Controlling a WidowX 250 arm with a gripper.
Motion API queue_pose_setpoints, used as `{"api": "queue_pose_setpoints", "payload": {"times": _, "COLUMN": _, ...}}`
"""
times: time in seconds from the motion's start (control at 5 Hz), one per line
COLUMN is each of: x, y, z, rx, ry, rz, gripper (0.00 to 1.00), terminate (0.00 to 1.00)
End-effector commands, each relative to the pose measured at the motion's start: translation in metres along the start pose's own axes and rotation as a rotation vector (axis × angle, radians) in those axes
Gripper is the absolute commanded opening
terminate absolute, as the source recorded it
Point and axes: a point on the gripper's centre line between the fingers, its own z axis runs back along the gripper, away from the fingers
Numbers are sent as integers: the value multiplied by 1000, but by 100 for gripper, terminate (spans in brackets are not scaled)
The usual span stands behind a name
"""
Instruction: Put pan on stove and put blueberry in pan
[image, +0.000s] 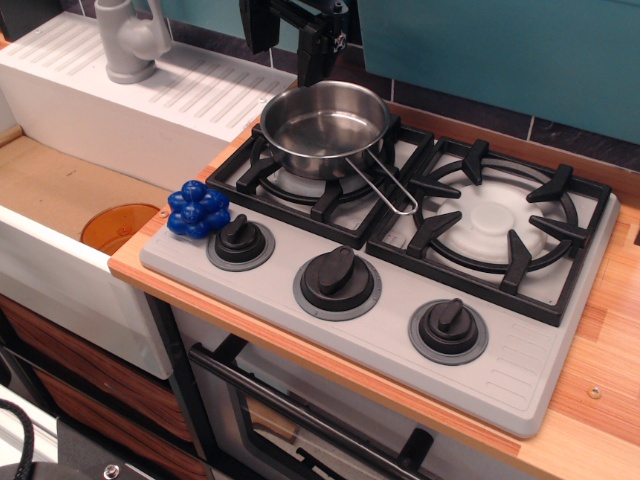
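The shiny steel pan (325, 128) sits upright on the left burner grate of the grey stove (400, 330), its wire handle pointing front-right toward the middle. The pan is empty. The blue bumpy blueberry (198, 210) lies on the stove's front-left corner, next to the left knob. My black gripper (285, 50) hangs at the top edge of the view, above and behind the pan's back-left rim, clear of it. Its fingers (313, 62) are spread apart and hold nothing. The upper part of the gripper is cut off by the frame.
A white sink unit with a grey faucet (133, 40) stands at the back left. An orange disc (118, 226) lies in the basin left of the blueberry. The right burner grate (495, 225) is bare. Three black knobs (338, 278) line the stove's front. A teal wall runs behind.
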Motion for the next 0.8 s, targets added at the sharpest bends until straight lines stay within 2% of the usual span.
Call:
{"api": "queue_pose_setpoints", "payload": {"times": 0.0, "x": -36, "y": 10, "z": 48, "rx": 67, "ry": -150, "rz": 61, "gripper": 100, "terminate": 0}}
{"api": "queue_pose_setpoints", "payload": {"times": 0.2, "x": -54, "y": 10, "z": 48, "rx": 70, "ry": -173, "rz": 70, "gripper": 100, "terminate": 0}}
{"api": "queue_pose_setpoints", "payload": {"times": 0.6, "x": -81, "y": 0, "z": 30, "rx": 67, "ry": -224, "rz": 82, "gripper": 100, "terminate": 0}}
